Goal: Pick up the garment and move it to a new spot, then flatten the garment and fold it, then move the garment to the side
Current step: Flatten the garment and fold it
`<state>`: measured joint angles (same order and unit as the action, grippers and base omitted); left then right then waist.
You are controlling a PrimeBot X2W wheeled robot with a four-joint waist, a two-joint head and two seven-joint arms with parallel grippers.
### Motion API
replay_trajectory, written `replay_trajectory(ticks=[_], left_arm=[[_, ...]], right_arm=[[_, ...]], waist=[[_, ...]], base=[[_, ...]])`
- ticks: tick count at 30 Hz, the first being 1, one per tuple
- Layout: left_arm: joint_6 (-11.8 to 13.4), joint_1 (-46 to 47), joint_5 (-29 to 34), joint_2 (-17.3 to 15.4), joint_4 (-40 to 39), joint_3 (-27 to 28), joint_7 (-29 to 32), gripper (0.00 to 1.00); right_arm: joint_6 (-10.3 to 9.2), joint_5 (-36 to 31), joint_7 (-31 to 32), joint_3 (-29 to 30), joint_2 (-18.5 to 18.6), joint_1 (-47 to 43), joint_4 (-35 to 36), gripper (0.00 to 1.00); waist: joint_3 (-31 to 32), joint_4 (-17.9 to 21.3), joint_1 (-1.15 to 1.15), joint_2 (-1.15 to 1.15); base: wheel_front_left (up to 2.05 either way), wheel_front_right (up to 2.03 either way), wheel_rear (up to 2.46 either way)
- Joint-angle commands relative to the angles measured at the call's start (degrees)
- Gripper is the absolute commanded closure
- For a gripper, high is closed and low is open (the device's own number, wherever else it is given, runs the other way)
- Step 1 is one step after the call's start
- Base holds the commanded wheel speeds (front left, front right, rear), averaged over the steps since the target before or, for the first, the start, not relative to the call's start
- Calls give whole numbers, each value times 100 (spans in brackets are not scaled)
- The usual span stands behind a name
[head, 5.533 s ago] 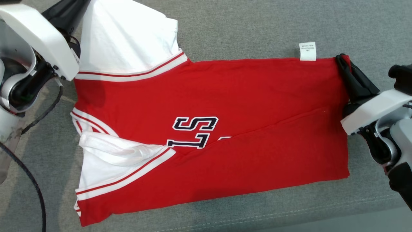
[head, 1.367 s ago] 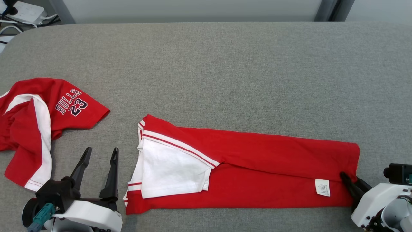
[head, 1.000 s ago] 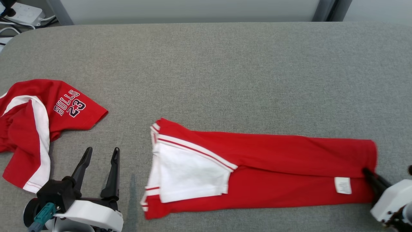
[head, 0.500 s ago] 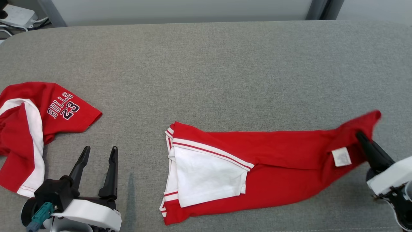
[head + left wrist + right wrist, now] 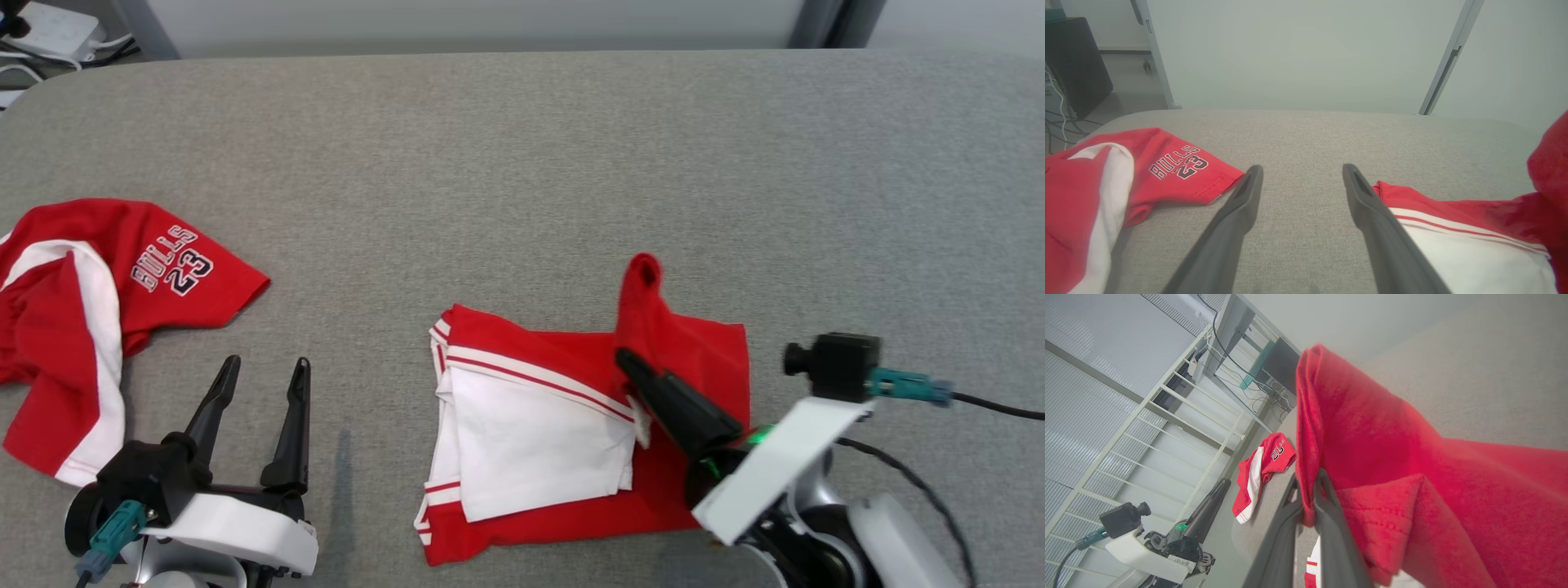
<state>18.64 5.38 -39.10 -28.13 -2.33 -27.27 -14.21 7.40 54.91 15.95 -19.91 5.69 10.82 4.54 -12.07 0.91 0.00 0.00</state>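
Red jersey, hem pinched in right end effector, raised, apparently to fold over. Left end effector beside jersey: spread, empty, clear of fold.

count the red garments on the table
2. The left garment lies crumpled at the table's left edge; the folded garment lies right of centre, its end pinched in the right tool. None looks hidden.

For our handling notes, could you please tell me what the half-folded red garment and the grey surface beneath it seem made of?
The half-folded red garment: soft matte knit, probably cotton jersey; it drapes limply and looks fuzzy in the right wrist view. Grey surface: matte woven upholstery fabric, by its fine flecked grain.
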Motion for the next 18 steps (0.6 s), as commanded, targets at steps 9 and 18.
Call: replay_trajectory(ticks=[9,18], left_arm=[[-118,470,96,2,-7,39,-52,0],[-196,590,119,62,133,-52,-45,0]], right_arm=[[9,-227,-683,-1420,-275,1067,-1444,100],[9,329,-1376,-2414,-279,1829,-2604,98]], waist=[[-83,-484,0,0],[-132,-744,0,0]], base=[[0,0,0],[0,0,0]])
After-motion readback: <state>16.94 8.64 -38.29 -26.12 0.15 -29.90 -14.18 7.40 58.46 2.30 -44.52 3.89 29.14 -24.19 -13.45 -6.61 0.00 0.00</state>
